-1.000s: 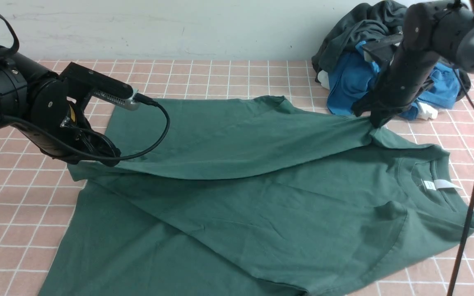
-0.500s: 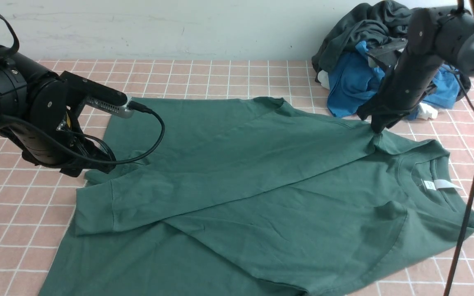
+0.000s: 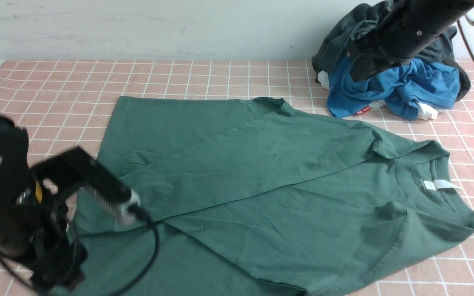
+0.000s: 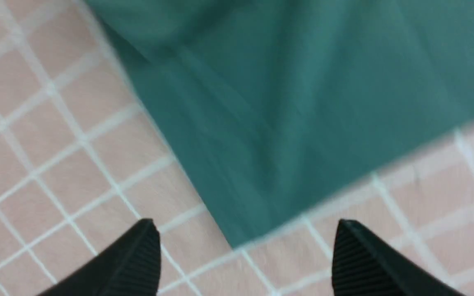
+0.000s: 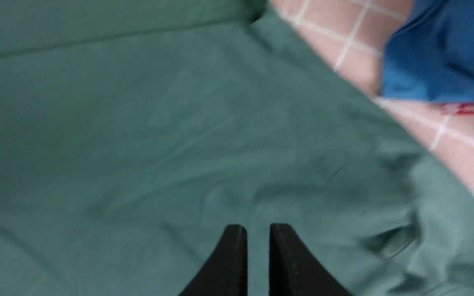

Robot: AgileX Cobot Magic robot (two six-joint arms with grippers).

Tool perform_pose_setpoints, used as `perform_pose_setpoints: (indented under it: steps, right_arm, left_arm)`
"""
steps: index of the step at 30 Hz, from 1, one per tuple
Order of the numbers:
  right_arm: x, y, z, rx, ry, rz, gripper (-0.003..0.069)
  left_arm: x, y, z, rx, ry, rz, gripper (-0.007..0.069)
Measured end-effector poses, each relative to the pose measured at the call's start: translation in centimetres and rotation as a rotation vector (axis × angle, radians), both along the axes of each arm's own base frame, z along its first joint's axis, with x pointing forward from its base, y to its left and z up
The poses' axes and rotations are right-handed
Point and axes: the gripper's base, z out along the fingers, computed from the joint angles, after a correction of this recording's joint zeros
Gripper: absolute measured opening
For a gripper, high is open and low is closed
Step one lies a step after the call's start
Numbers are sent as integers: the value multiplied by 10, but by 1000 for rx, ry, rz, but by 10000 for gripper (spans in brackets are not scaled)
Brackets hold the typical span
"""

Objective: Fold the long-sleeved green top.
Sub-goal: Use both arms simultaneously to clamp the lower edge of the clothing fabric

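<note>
Blurred left gripper (image 4: pixel 245 230), jaws spread wide over a corner of the green long-sleeved top (image 3: pixel 261 185); right gripper (image 5: pixel 257 234) almost pressed together, empty. Top lies flat across the middle of the worktop (image 3: pixel 179 78), sleeve folded over, near hem cut off

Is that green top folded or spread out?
Partly folded: the green top has one sleeve laid across its body; the rest lies spread flat.

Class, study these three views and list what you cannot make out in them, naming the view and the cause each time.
- Front view: near-left hem of the green long-sleeved top, covered by the left arm and cut by the bottom edge.
- Front view: print on the neck label, too small.
- Front view: part of the dark grey garment, behind the right arm.
- Right wrist view: wording on the red tag, blurred.
</note>
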Motion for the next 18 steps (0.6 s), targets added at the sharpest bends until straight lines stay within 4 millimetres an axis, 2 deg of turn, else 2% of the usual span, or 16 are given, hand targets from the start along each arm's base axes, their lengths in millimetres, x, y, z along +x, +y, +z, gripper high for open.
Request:
perform_pose_setpoints:
  steps: [1,2,3,5,6,7,13,18]
  right_arm:
    - [-16,6,-1,-3,21,39,54]
    - [-22,9,-2,-4,29,56,49]
    - [-52,19,-13,-1,90,133,29]
    - [-67,23,-14,6,93,174,22]
    - [-86,30,-21,33,100,217,16]
    - [-95,31,-21,52,97,234,13]
    - [-131,31,-17,131,89,297,13]
    - [-148,28,-6,165,43,317,13]
  left_arm:
    - [-6,0,-9,16,16,-84,514]
    - [-8,1,-13,20,19,-117,514]
    - [-12,1,-27,39,9,-262,514]
    - [-16,2,-38,52,5,-348,514]
    - [-18,2,-47,65,-18,-462,514]
    - [-18,2,-51,73,-22,-517,514]
    - [-13,-1,-63,111,-38,-728,514]
    - [-9,-2,-74,125,15,-776,514]
